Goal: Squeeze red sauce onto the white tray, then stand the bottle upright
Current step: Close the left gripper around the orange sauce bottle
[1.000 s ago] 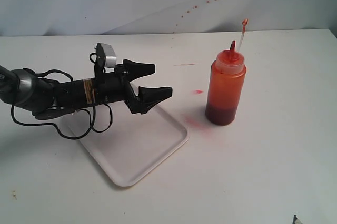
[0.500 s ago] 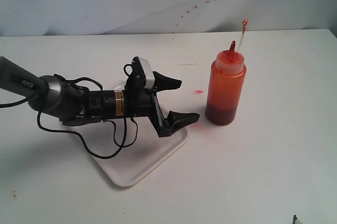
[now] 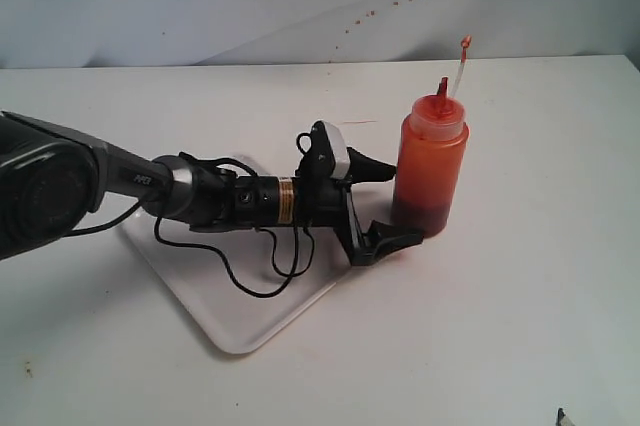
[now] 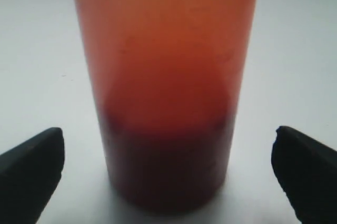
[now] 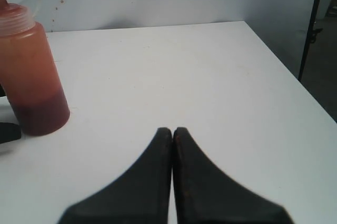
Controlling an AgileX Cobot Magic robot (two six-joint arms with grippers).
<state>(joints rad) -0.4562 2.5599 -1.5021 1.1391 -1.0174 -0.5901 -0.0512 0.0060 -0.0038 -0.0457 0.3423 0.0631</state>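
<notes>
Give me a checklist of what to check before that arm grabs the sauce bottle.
1. Left gripper open: ok.
2. Bottle centred between the gripper's fingers, with gaps on both sides in the left wrist view: ok.
3. Bottle upright on the table: ok.
4. Nozzle uncapped, tiny cap held clear on its tether: ok.
5. Right gripper shut and apart from the bottle: ok.
6. White tray clean where visible; the left arm hides the rest: cannot tell.
</notes>
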